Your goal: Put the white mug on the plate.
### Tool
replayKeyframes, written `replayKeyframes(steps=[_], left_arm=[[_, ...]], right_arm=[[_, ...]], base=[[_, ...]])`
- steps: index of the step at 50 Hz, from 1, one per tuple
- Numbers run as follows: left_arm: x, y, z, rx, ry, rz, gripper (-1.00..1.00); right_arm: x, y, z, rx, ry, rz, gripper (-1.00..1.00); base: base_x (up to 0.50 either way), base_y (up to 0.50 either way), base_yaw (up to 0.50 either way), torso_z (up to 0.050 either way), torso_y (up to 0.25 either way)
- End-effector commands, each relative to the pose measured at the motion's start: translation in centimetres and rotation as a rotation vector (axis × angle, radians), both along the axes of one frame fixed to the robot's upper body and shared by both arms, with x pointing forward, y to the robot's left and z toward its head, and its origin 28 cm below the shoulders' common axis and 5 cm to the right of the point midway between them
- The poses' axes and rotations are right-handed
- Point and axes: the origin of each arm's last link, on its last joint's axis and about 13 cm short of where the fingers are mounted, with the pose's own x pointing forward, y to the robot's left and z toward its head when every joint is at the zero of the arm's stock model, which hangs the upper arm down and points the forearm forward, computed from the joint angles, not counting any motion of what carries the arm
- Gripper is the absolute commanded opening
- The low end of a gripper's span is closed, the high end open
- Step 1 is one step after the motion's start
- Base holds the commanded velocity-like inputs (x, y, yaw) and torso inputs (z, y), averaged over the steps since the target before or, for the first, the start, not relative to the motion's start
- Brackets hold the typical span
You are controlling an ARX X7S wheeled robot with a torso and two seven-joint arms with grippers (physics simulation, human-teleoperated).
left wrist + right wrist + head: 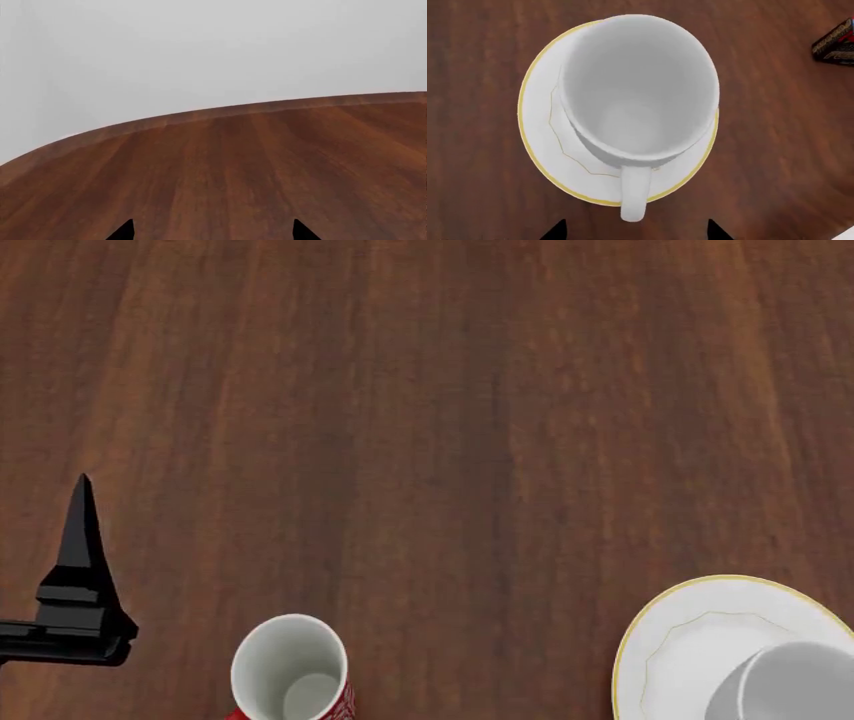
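Glossy white cylindrical mug [639,90], upright on round gold-rimmed white plate [540,145], near edge of brown wooden surface [441,420]. Right pincer [637,231]: apart, apparently empty. Left pincer [213,231]: apart.

A: Where does the white mug [639,87] sit?

B: On the plate [542,135], upright, mouth up. In the head view both are at the near right of the table [441,390], the mug [787,685] over the plate's [681,630] near right part.

A: And the other mug?

B: The red mug [290,672] stands upright at the near edge, left of centre, well apart from the plate.

A: Anything left of that?

B: The left gripper [80,580], just left of the red mug, fingers pointing far.

A: What else?

B: In the right wrist view, a small box [835,44] lies on the table, apart from the plate, on the side away from the mug's handle [634,195].
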Motion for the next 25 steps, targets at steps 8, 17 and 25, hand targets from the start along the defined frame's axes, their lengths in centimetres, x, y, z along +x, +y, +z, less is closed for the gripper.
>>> replayKeyframes(steps=[8,17,25], left_arm=[[-0.8,-0.2,0.3,0.005,-0.008,-0.003,1.00],[-0.9,-0.5,0.5,0.010,-0.011,-0.010,1.00],[-1.0,-0.6,0.5,0.011,-0.012,-0.011,1.00]], right_arm=[[-3.4,0.2,2.5,-0.012,-0.130,0.003,1.00],[-5.0,0.3,3.7,-0.009,-0.225,0.008,1.00],[-5.9,0.3,4.3,-0.015,-0.284,0.016,1.00]], base=[[0.00,0.00,0.00,0.000,0.000],[0.00,0.00,0.00,0.000,0.000],[0.00,0.00,0.00,0.000,0.000]])
